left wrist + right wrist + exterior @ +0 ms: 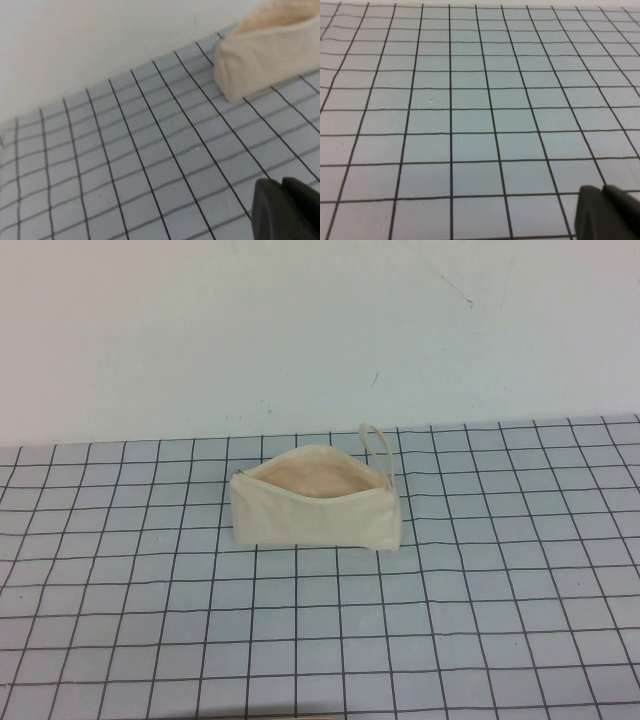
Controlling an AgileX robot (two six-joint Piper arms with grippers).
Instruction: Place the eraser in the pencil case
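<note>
The cream-white pencil case (pixel 315 505) stands unzipped on the grid mat in the middle of the high view, its peach lining showing and its loop strap (pixel 377 445) at its right end. Its end also shows in the left wrist view (pixel 265 55). The eraser is not in view in any frame. My left gripper (pixel 284 186) is shut and empty, high over the mat to the left of the case. My right gripper (pixel 603 192) is shut and empty over bare mat. Neither arm shows in the high view.
The blue-grey grid mat (pixel 450 620) covers the table up to a white wall (pixel 300 330) behind the case.
</note>
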